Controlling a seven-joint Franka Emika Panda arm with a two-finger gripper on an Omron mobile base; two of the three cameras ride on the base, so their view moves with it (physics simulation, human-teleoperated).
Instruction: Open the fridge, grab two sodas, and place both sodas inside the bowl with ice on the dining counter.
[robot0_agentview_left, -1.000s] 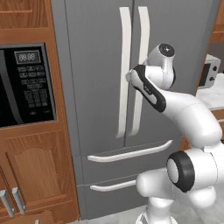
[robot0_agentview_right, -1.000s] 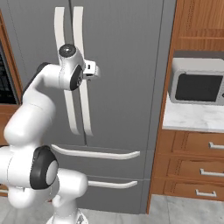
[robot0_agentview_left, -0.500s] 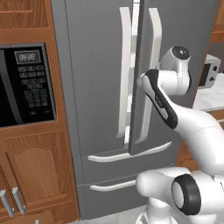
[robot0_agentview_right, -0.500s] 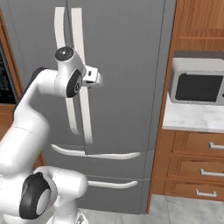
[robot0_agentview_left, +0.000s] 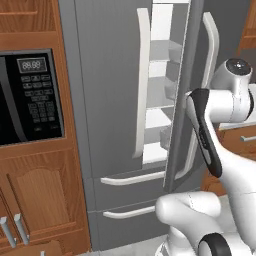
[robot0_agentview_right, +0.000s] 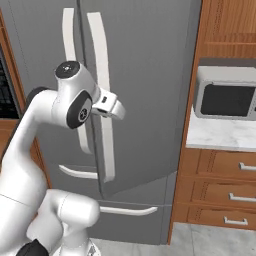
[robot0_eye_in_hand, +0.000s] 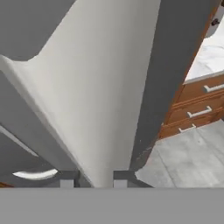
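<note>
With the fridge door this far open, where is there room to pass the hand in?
The gap between the left door's handle and the right door edge shows white shelves. It is narrow; the gripper, shut on the right handle, and the arm crowd the right door.

Wooden cabinets (robot0_agentview_right: 225, 170), black oven (robot0_agentview_left: 27, 97), grey floor (robot0_eye_in_hand: 188, 153)

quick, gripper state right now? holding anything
Gripper: shut on the white handle of the fridge's right door, which stands partly open.
</note>
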